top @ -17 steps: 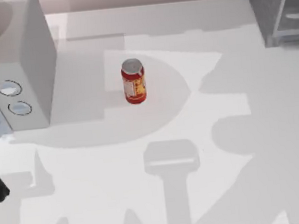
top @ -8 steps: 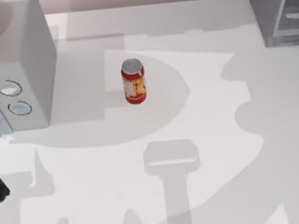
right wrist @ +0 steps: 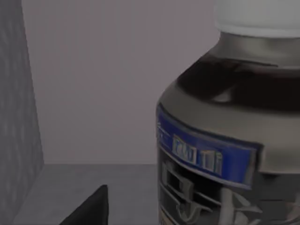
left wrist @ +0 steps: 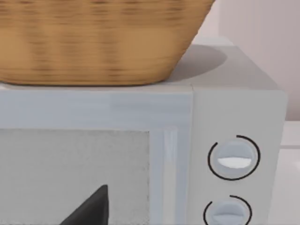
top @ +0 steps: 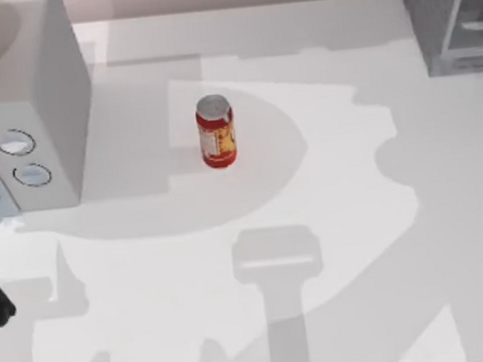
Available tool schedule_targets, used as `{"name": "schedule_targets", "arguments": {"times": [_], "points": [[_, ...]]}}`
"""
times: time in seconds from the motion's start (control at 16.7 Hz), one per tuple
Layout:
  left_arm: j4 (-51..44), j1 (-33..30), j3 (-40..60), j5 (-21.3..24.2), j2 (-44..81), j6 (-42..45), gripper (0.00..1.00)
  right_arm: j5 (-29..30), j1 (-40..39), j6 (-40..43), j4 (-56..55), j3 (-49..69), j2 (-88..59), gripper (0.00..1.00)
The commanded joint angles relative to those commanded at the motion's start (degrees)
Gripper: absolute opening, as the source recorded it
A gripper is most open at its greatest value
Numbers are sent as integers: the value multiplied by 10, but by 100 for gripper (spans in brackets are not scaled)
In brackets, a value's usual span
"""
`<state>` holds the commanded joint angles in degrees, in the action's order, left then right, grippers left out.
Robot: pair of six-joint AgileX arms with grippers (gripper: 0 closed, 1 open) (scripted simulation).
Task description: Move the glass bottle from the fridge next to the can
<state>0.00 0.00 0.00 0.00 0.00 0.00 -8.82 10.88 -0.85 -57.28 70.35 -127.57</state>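
Arm shadow on table (top: 327, 181) at right shifted slightly over last second. Right hand inside fridge (top: 448, 16), close to glass bottle (right wrist: 225, 140); grip state unreadable. Can (top: 216, 131) unmoved mid-table. Left arm parked facing white box (left wrist: 234, 140). Bottle not yet out.
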Motion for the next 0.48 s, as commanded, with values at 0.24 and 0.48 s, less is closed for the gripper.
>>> {"name": "schedule_targets", "arguments": {"times": [0.24, 0.48], "points": [[0, 0, 0, 0, 0, 0, 100, 5, -4, 0, 33, 70, -36, 100], [0, 0, 0, 0, 0, 0, 100, 5, -5, 0, 36, 76, -40, 100]]}}
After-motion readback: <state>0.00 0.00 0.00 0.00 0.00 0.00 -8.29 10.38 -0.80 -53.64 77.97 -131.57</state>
